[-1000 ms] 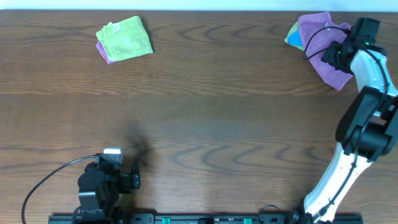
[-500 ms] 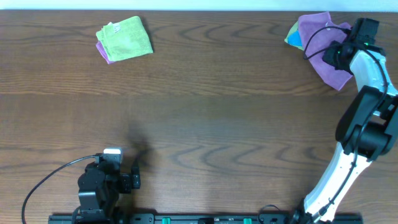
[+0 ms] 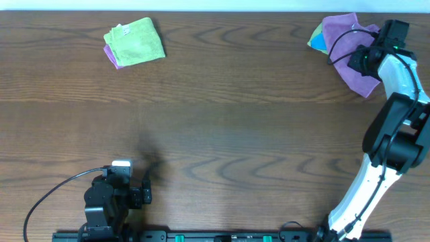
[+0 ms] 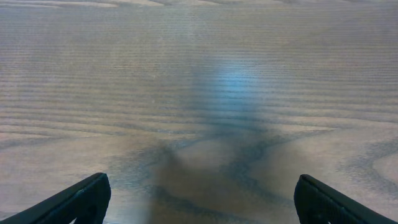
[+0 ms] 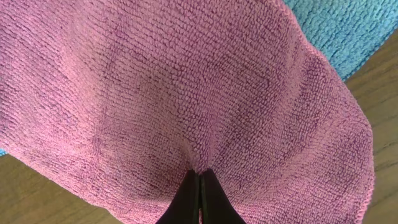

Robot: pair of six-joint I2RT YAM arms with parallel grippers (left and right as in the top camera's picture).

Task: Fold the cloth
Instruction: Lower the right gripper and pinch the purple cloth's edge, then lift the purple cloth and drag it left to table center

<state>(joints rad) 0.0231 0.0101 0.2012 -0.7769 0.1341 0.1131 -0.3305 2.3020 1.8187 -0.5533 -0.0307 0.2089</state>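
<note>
The lilac-purple cloth lies crumpled at the table's far right corner; in the right wrist view the cloth fills most of the picture. My right gripper sits on it; up close the right gripper is shut, pinching a small ridge of the fabric between its fingertips. My left gripper rests near the front left edge. In its own view the left gripper stands wide open over bare wood, with nothing between its fingers.
A bright blue cloth lies under the purple one, also showing as the blue cloth at the upper right of the right wrist view. A lime-green folded cloth lies at the far left. The wooden table ends just behind the cloths.
The right gripper has closed its fingers onto the purple cloth. Neither arm has visibly shifted otherwise.
</note>
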